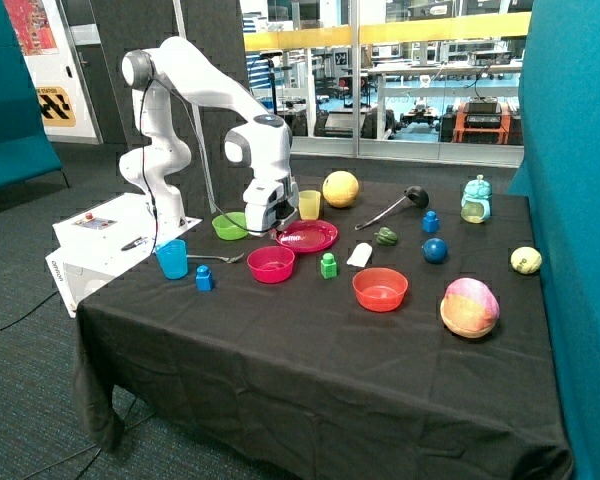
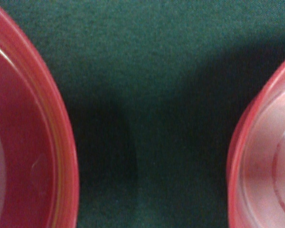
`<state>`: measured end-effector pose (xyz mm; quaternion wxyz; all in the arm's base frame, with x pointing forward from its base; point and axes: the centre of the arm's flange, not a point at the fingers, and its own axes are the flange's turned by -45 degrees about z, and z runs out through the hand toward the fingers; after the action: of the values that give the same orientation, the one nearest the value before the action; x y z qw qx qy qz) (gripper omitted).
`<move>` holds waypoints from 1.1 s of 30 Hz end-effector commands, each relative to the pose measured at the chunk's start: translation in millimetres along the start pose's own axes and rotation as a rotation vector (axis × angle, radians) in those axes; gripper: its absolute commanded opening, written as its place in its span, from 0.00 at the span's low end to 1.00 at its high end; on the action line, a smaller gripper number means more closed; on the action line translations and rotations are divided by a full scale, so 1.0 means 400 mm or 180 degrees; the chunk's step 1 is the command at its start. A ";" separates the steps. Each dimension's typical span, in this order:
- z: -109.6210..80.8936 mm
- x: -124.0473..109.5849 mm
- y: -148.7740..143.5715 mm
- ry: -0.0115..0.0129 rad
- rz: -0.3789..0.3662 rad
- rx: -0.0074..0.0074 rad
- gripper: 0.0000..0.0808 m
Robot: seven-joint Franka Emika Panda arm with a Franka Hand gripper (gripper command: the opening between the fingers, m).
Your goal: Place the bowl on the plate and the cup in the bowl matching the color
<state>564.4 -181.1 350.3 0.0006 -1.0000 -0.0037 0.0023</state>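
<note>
Outside view: black-clothed table [image 1: 310, 350]; white arm [image 1: 195, 75] bent over sharply, wrist pointing straight down, gripper [image 1: 270, 228] low over the cloth at the near edge of the pink plate [image 1: 308, 237] and just behind the pink bowl [image 1: 271, 264]. Whether the fingers are spread or closed cannot be told; nothing is seen in them. Bowl stands upright on the cloth, close in front of the plate but apart from it, so not yet on it. No pink cup identifiable; a yellow cup [image 1: 309, 204] stands behind the plate, a blue cup [image 1: 172, 258] near the table edge, a green bowl [image 1: 229, 226] beside the gripper, an orange-red bowl [image 1: 380, 289] further along. Wrist view: bare cloth between two pink rims, the deeper-sided bowl [image 2: 23, 156] on one side, the ringed flat plate [image 2: 270, 161] on the other; no fingers in sight. Handling, by judgement: the bowl looks like thin, stiff plastic, light, smooth and likely slippery, unlikely to break; best taken by pinching the rim wall, one finger inside and one outside.
</note>
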 end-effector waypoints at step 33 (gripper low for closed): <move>0.029 -0.034 -0.006 0.00148 -0.0041 -0.00038 0.76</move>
<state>552.4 -173.0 334.5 0.0006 -0.9999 -0.0122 -0.0020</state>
